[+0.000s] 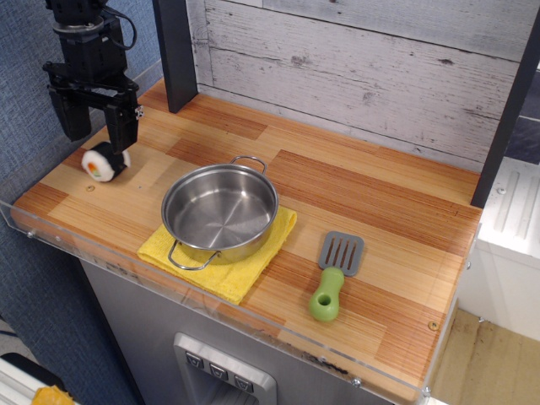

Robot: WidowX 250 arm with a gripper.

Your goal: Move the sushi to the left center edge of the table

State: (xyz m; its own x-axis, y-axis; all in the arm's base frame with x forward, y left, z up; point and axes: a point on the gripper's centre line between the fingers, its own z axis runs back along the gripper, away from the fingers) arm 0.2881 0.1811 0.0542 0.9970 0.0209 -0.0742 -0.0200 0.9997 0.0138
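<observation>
The sushi (pixel 103 164) is a small roll with a black wrap and a white face with an orange and green centre. It lies on the wooden table (pixel 354 202) near its left edge, about midway along that edge. My gripper (pixel 98 126) hangs just above and behind the sushi. Its two black fingers (pixel 122 127) stand apart, open, with nothing between them.
A steel pot (pixel 220 211) sits on a yellow cloth (pixel 232 268) near the front centre. A spatula (pixel 332 273) with a grey blade and green handle lies to the right. A dark post (pixel 175 52) stands at the back left. A clear acrylic rim (pixel 59 239) runs along the front edge.
</observation>
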